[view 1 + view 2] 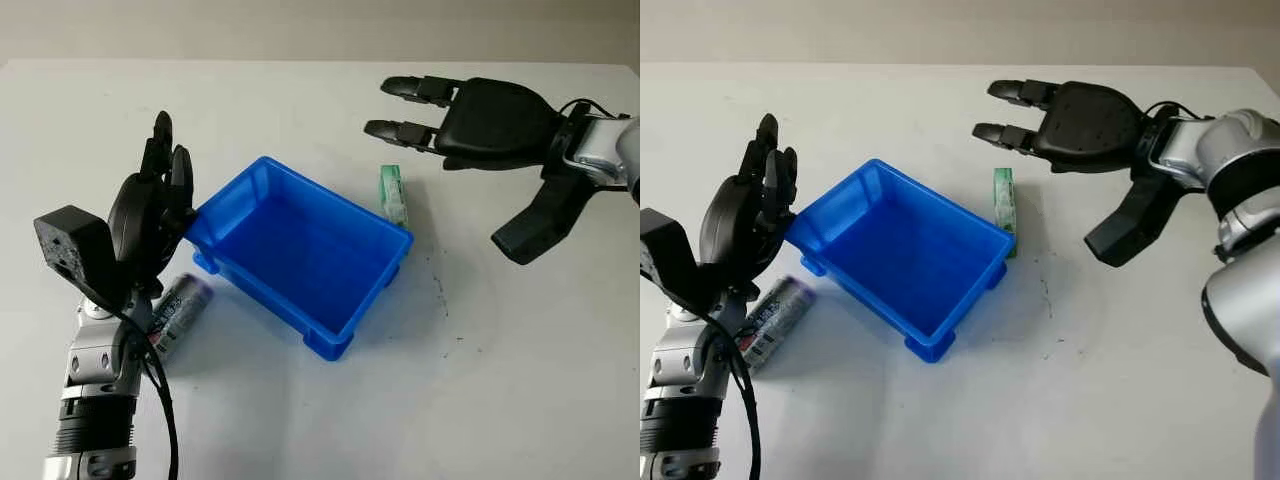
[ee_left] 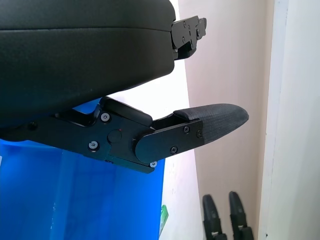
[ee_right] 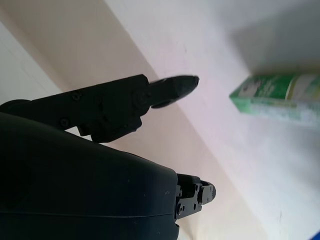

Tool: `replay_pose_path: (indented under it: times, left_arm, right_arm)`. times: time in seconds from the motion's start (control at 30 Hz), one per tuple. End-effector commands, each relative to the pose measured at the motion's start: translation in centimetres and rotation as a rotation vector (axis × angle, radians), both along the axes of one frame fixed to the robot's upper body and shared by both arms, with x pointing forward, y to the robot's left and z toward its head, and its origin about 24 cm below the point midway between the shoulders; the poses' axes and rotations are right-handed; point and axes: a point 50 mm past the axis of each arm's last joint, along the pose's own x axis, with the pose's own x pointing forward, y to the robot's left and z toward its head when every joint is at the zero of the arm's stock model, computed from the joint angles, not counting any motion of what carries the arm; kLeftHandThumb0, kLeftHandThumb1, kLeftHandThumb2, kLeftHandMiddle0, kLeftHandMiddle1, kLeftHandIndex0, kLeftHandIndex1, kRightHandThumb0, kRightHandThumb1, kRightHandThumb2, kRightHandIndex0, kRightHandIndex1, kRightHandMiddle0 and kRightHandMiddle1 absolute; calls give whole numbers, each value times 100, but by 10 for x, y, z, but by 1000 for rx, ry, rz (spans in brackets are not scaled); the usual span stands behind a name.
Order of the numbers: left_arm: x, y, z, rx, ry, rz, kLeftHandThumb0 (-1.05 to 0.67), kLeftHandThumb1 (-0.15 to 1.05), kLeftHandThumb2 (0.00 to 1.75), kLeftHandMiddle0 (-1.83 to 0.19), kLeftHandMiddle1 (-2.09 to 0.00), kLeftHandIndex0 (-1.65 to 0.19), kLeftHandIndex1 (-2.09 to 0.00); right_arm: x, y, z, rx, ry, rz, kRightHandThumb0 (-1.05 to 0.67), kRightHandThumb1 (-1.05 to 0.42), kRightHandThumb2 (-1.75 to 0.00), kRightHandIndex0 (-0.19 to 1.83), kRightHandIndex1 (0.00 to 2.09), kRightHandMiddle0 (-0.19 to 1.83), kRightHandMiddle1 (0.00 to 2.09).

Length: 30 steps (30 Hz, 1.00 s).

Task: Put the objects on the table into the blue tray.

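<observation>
Surface: pale grey-white top [image 1: 480,400] with a beige wall behind; a few dark scuffs are seen at about 4 o'clock from the tray.

Blue tray: the blue tray [image 1: 352,322] is set at an angle near the middle, and nothing is seen inside it yet, so the job looks barely started.

Green box: a small green box [image 1: 393,193] is lying flat just beside the tray's wall at 2 o'clock, close enough that contact can't be ruled out.

Can: a silver-and-purple can [image 1: 176,313] is lying on its side at 8 o'clock from the tray, just beside its corner.

Right hand: the right hand [image 1: 470,120] is held above the surface at 2 o'clock, fingers stretched out wide, nothing gripped. It's probably parked there to come down on the green box, which sits just below its fingertips.

Left hand: the left hand [image 1: 150,205] is held upright at 9 o'clock, right at the tray's rim, holding nothing, uncurled. It looks placed to steady the tray or go for the can beneath it.
</observation>
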Motion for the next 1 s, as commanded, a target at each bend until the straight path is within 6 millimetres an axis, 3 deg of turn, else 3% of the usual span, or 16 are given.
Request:
replay_pose_path:
  times: [0.0, 0.37, 0.97]
  left_arm:
    - [-2, -2, 1, 7, -13, -3, -75, 105, 67, 19, 0, 19, 0]
    - [-2, -2, 1, 4, -26, -3, -75, 105, 67, 19, 0, 19, 0]
    - [-10, 0, 1, 17, -19, 16, -76, 105, 68, 19, 0, 19, 0]
  right_arm:
    - [1, 6, 7, 5, -28, 28, -40, -92, -4, 2, 6, 3, 8]
    - [-4, 19, -18, -29, 103, 126, -13, -105, -18, 7, 8, 7, 10]
    - [-17, 13, -68, -76, 329, 124, -12, -101, -8, 33, 14, 30, 17]
